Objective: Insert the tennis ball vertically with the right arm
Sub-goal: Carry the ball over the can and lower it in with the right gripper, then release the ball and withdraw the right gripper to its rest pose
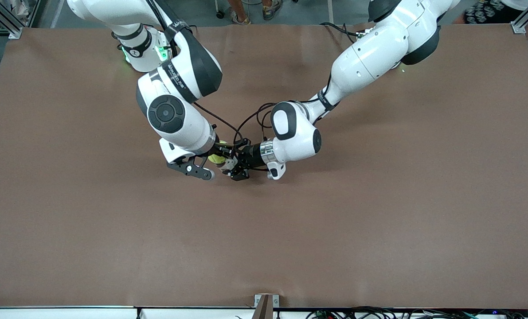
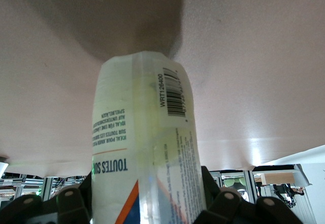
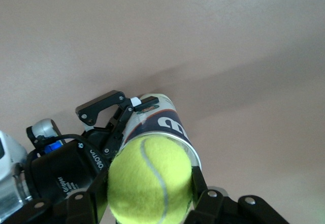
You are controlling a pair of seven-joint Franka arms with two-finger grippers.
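Hovering: right hand (image 3: 150,203), clamping tennis ball (image 3: 150,178) just above can (image 3: 162,120) mouth; left hand (image 2: 147,203) gripping tilted can above counter (image 1: 379,221).

a wide brown table (image 1: 379,230) fills nearly the whole front view, its surface plain and matte. a tennis ball can (image 2: 144,148) is held above it, near the middle of the frame, just above centre. arm shadows fall across the upper middle.
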